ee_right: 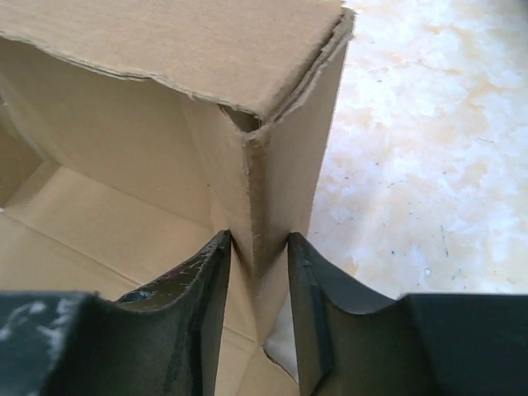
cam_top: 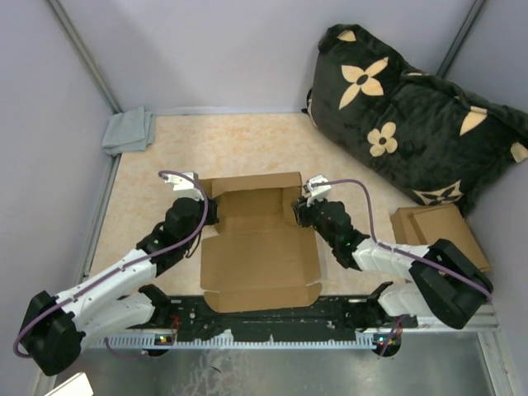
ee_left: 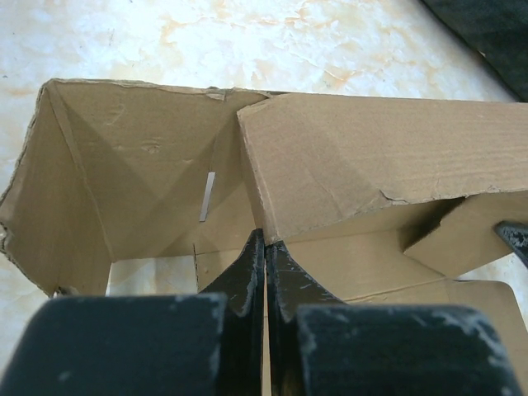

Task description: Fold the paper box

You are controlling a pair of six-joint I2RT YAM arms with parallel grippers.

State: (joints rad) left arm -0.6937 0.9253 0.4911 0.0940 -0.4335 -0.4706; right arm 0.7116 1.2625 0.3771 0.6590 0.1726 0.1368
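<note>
Partway: plain brown corrugated cardboard box (cam_top: 260, 247) at desk (cam_top: 165, 148) centre; walls raised at 12, 9 and 3 o'clock, lid panel flat toward 6. Left jaws pinch the 9 o'clock wall, right jaws are closing around the 3 o'clock wall. Lid closing seemingly remains.

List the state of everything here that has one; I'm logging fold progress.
paper box: partly folded, back and side walls up, front panel flat.
left hand: shut on the left wall.
right hand: closing around the right wall.
grey cloth: folded.
flat cardboard pieces: stacked, unfolded.
</note>
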